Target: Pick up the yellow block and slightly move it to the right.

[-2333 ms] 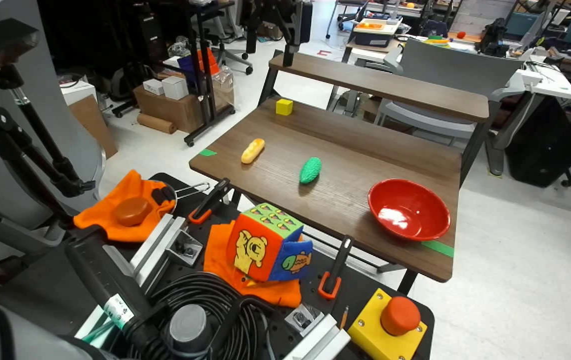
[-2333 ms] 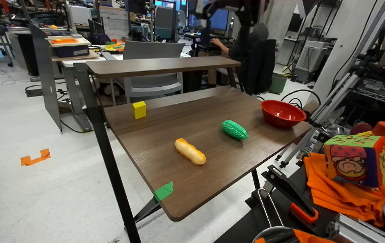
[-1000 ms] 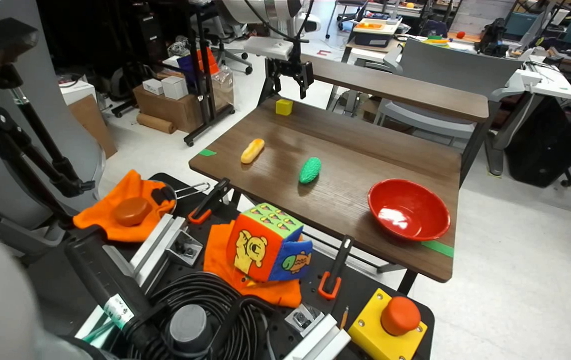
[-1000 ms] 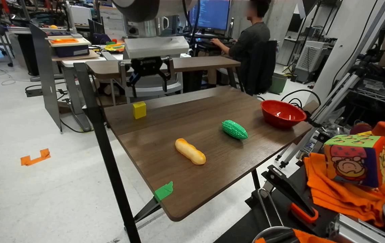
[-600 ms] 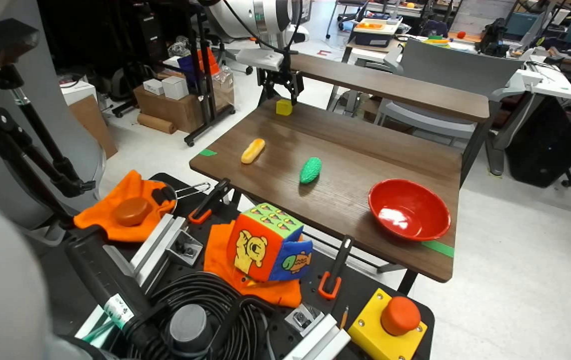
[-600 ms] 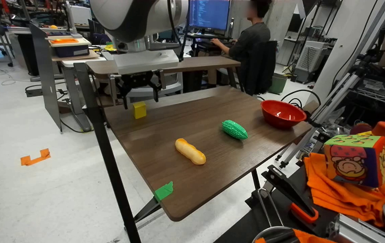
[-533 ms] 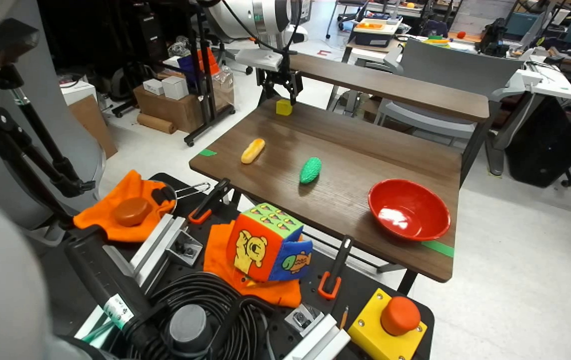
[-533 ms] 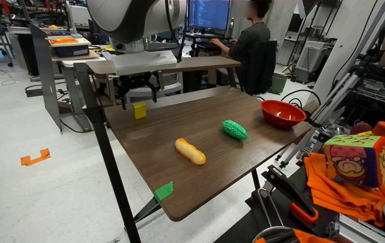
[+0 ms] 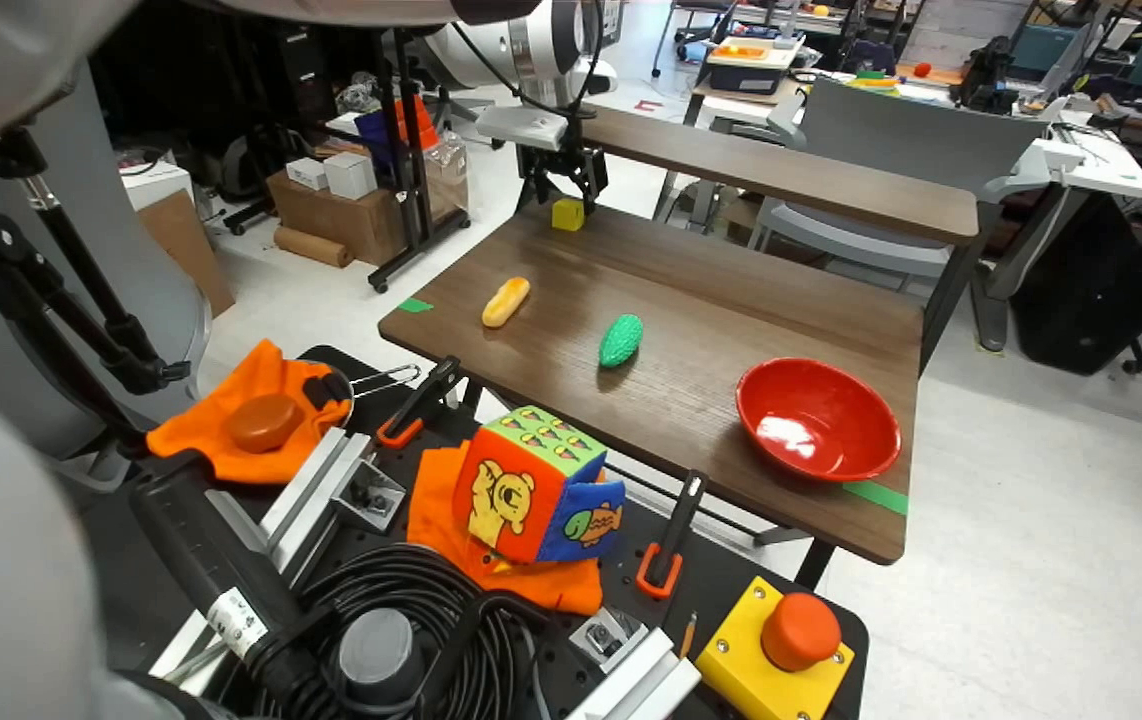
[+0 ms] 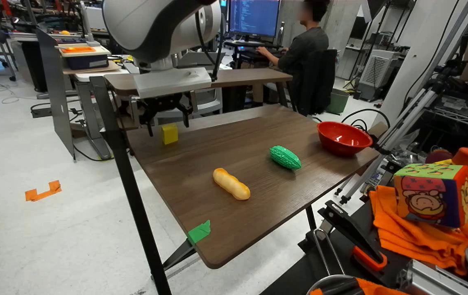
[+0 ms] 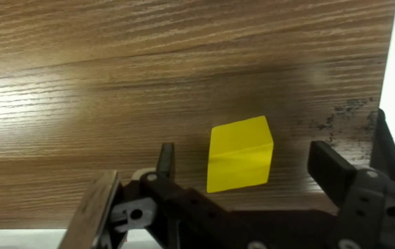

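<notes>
The yellow block (image 9: 568, 214) is a small bright cube on the brown table, close to a far corner. It also shows in an exterior view (image 10: 169, 134) and in the wrist view (image 11: 239, 155). My gripper (image 11: 241, 149) is open, with one finger on each side of the block and a visible gap to it on both sides. In both exterior views my gripper (image 9: 568, 200) (image 10: 169, 129) hangs just above the block with its fingers pointing down. No finger touches the table.
A yellow-orange elongated object (image 10: 231, 184), a green oval object (image 10: 285, 157) and a red bowl (image 9: 818, 420) stand on the table (image 9: 691, 400). A raised shelf (image 10: 201, 80) runs along the table's back, close to my gripper. Table edges lie near the block.
The arm has come into view and my gripper has moved down over the block, with a small further drop in the last half second. The block has not moved.
</notes>
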Controlling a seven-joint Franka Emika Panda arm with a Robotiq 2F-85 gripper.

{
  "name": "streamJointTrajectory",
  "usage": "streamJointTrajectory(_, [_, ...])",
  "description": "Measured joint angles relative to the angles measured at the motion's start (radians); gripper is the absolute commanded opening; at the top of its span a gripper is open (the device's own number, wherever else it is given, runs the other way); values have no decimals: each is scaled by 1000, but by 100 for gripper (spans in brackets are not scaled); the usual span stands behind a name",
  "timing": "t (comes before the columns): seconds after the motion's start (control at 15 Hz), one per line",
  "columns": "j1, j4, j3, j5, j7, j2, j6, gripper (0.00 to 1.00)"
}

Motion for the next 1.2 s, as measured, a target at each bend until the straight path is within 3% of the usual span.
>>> streamJointTrajectory(0.33, [5, 84, -3, -1, 1, 54, -58, 27])
streamJointTrajectory(0.47, [12, 119, -12, -2, 1, 71, -76, 17])
streamJointTrajectory(0.73, [30, 159, -21, -6, 0, 83, -88, 17])
streamJointTrajectory(0.93, [36, 156, 18, 16, -14, 52, -144, 17])
streamJointTrajectory(1.2, [20, 45, 91, 101, -47, -67, -276, 17])
